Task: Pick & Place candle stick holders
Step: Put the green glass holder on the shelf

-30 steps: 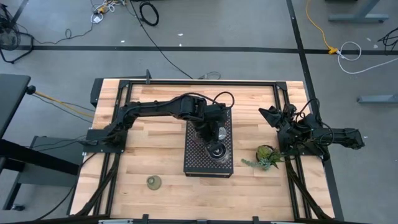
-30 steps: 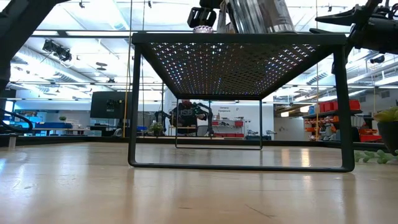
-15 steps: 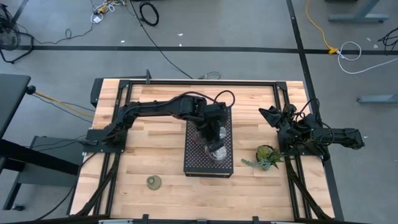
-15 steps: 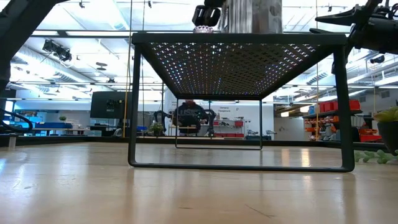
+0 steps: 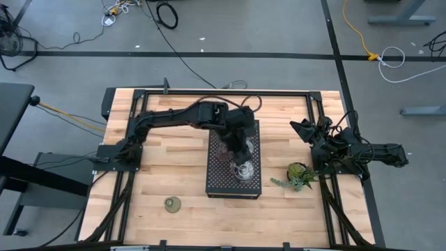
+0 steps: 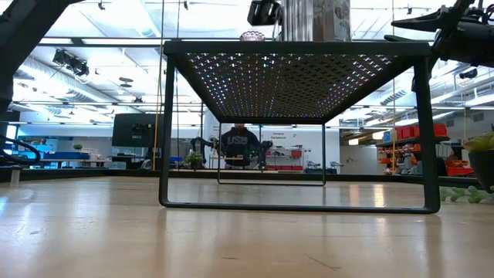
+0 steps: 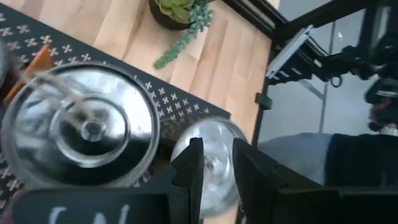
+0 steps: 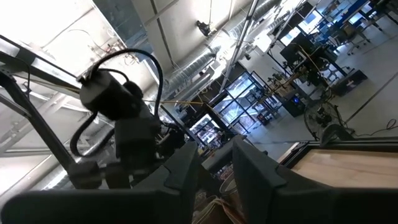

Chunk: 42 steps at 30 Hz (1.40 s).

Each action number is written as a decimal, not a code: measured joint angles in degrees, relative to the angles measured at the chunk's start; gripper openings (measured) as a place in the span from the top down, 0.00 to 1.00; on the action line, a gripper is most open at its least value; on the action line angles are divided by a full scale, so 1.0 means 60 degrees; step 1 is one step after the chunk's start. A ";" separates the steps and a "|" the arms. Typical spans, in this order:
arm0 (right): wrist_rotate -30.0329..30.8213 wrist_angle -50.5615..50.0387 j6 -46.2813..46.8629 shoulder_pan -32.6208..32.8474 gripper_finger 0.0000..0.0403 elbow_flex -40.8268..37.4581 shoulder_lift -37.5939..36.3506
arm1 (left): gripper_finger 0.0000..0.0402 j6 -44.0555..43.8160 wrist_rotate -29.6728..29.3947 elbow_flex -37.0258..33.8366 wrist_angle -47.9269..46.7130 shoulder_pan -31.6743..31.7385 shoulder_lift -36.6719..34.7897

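Note:
A black perforated stand (image 5: 214, 183) sits mid-table. Two wide clear holders show on it in the left wrist view, one large (image 7: 81, 134) and one seen past the fingers (image 7: 211, 155). The high view shows a clear holder (image 5: 242, 169) near the stand's near end, which stands upright in the low view (image 6: 312, 19). A small patterned holder (image 6: 251, 35) stands farther back. An olive-green holder (image 5: 172, 203) stands on the wood at the near left. My left gripper (image 7: 216, 171) hovers above the stand, open and empty. My right gripper (image 8: 216, 168) is open, parked at the table's right edge.
A small green potted plant (image 5: 300, 174) stands just right of the stand and also shows in the left wrist view (image 7: 180, 15). The right arm (image 5: 341, 150) rests by the right rail. Bare wood lies left of and nearer than the stand. A person sits in the room beyond (image 6: 241, 143).
My left gripper has drawn up and toward the table's far edge, away from the clear holder at the stand's near end. That holder went from tilted to upright and now stands on the stand.

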 joint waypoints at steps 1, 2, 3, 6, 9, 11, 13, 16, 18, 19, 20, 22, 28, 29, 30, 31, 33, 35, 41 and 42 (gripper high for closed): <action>-0.0002 -0.0003 0.0001 -0.0001 0.75 0.0000 0.0000 | 0.78 -0.0006 0.0037 0.0001 -0.0107 0.0017 -0.0098; -0.0002 0.0004 0.0019 0.0001 0.75 0.0000 0.0000 | 0.79 -0.0019 0.0081 0.0021 -0.0231 0.0029 -0.0190; -0.0012 0.0004 0.0034 -0.0002 0.75 0.0000 0.0000 | 0.79 -0.0014 0.0109 0.0023 -0.0522 0.0028 -0.0364; -0.0022 0.0004 0.0193 -0.0002 0.75 0.0000 0.0000 | 0.81 0.0112 -0.0223 0.0003 -0.2549 -0.0058 -0.0889; -0.0134 0.0005 0.0328 -0.0002 0.75 0.0000 0.0000 | 0.82 -0.0104 -0.1812 -0.0044 -0.4343 -0.0386 -0.1607; -0.0214 0.0002 0.0338 -0.0002 0.75 0.0000 0.0000 | 0.83 -0.0385 -0.2877 -0.0344 -0.4115 -0.0785 -0.2272; -0.0254 -0.0023 0.0339 0.0002 0.75 0.0000 0.0000 | 0.83 -0.0789 -0.3768 -0.0547 -0.4219 -0.1236 -0.2758; -0.0322 -0.0077 0.0339 -0.0013 0.75 0.0000 0.0024 | 0.83 -0.2071 -0.4819 -0.1227 -0.4157 -0.1866 -0.3562; -0.0429 -0.0138 0.0338 -0.0023 0.75 0.0000 0.0036 | 0.83 -0.3228 -0.5225 -0.2001 -0.4223 -0.2317 -0.4057; -0.0429 -0.0146 0.0339 -0.0026 0.75 0.0000 0.0036 | 0.83 -0.3952 -0.5178 -0.2569 -0.4164 -0.2451 -0.4305; -0.0438 -0.0142 0.0339 -0.0027 0.75 0.0000 0.0036 | 0.83 -0.4565 -0.4957 -0.3356 -0.4163 -0.2667 -0.4669; -0.0524 -0.0133 0.0339 -0.0026 0.75 0.0000 0.0036 | 0.83 -0.6146 -0.4434 -0.4845 -0.4160 -0.3304 -0.5265; -0.0624 -0.0237 0.0339 -0.0027 0.75 0.0000 0.0036 | 0.83 -0.9974 -0.2846 -0.8371 -0.3170 -0.5224 -0.6175; -0.0653 -0.0234 0.0339 -0.0024 0.75 0.0000 0.0039 | 0.83 -1.0331 -0.2904 -0.8767 -0.2645 -0.5493 -0.6275; -0.0670 -0.0270 0.0342 -0.0025 0.75 0.0000 0.0039 | 0.83 -1.0743 -0.3079 -0.9106 -0.2164 -0.5763 -0.6357; -0.0669 -0.0308 0.0365 -0.0028 0.75 0.0000 0.0036 | 0.83 -1.1126 -0.3239 -0.9392 -0.1711 -0.5976 -0.6434; -0.0669 -0.0328 0.0440 -0.0031 0.75 0.0000 0.0040 | 0.83 -1.1704 -0.3415 -0.9881 -0.0982 -0.6238 -0.6459; -0.0672 -0.0331 0.0525 -0.0031 0.75 0.0000 0.0036 | 0.83 -1.2188 -0.3494 -1.0364 -0.0494 -0.6489 -0.6433; -0.0669 -0.0352 0.0535 -0.0031 0.75 0.0000 0.0036 | 0.83 -1.2660 -0.3742 -1.1474 0.1077 -0.6739 -0.6424; -0.0669 -0.0349 0.0573 -0.0031 0.75 0.0000 0.0037 | 0.83 -1.2760 -0.3642 -1.1623 0.1294 -0.6739 -0.6434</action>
